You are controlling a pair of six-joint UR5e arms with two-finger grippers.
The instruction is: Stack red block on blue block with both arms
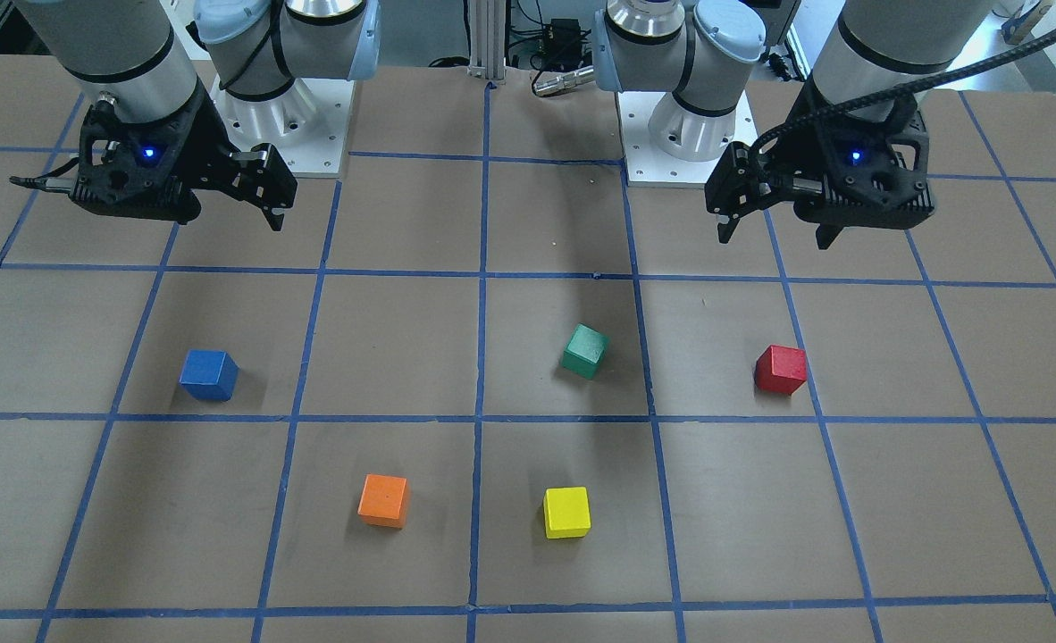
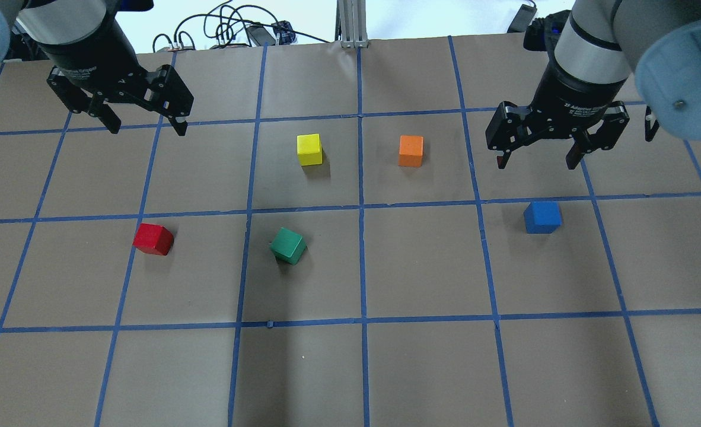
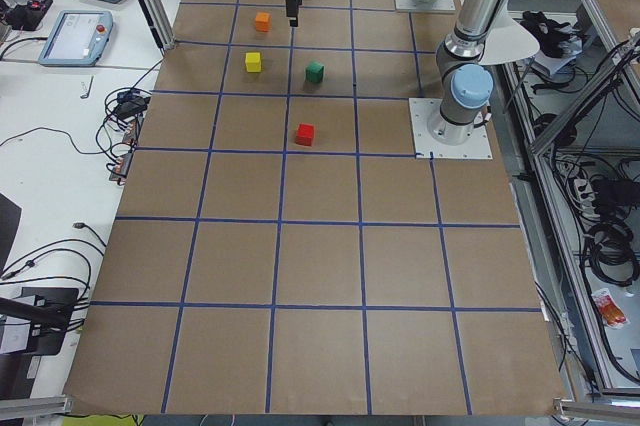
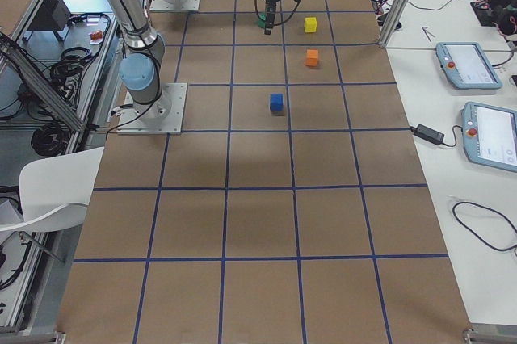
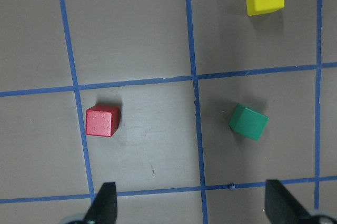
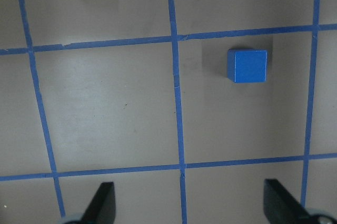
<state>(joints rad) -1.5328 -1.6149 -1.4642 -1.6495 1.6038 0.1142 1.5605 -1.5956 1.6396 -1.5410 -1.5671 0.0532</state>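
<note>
Pickup not begun; red block lies on tabletop near left pincer; blue block well apart, near right pincer; both wide, empty; left shd yaw to red's skewed faces, centre, descend.

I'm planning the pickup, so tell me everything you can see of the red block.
The red block is a small solid cube, matte red, seemingly painted wood. It rests flat on the brown table, turned slightly askew to the grid, close beside a blue tape line. Only the table touches it; the green block sits apart, and the open left claw hangs clear of it.
</note>
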